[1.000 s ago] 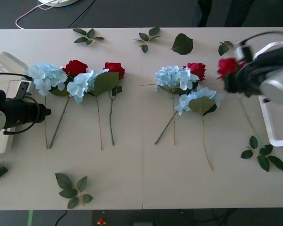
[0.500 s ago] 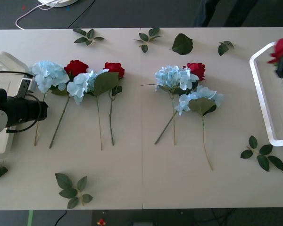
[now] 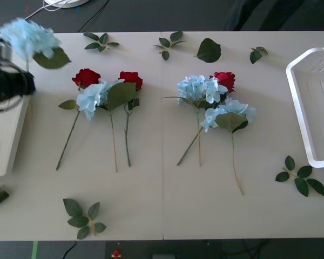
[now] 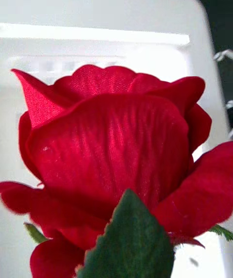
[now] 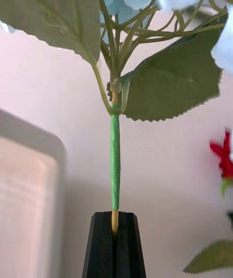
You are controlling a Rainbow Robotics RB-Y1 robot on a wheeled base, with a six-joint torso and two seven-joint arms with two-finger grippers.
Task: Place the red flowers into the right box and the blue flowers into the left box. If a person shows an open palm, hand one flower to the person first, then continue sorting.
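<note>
Two risks exist. Left end effector (image 5: 114,239) is closed thin on one blue flower's (image 3: 26,35) stem just below the head, above the left box (image 3: 5,145); it can slip. Right end effector is closed thin too; its red flower (image 4: 111,161) hangs over the right box (image 3: 297,102).
</note>
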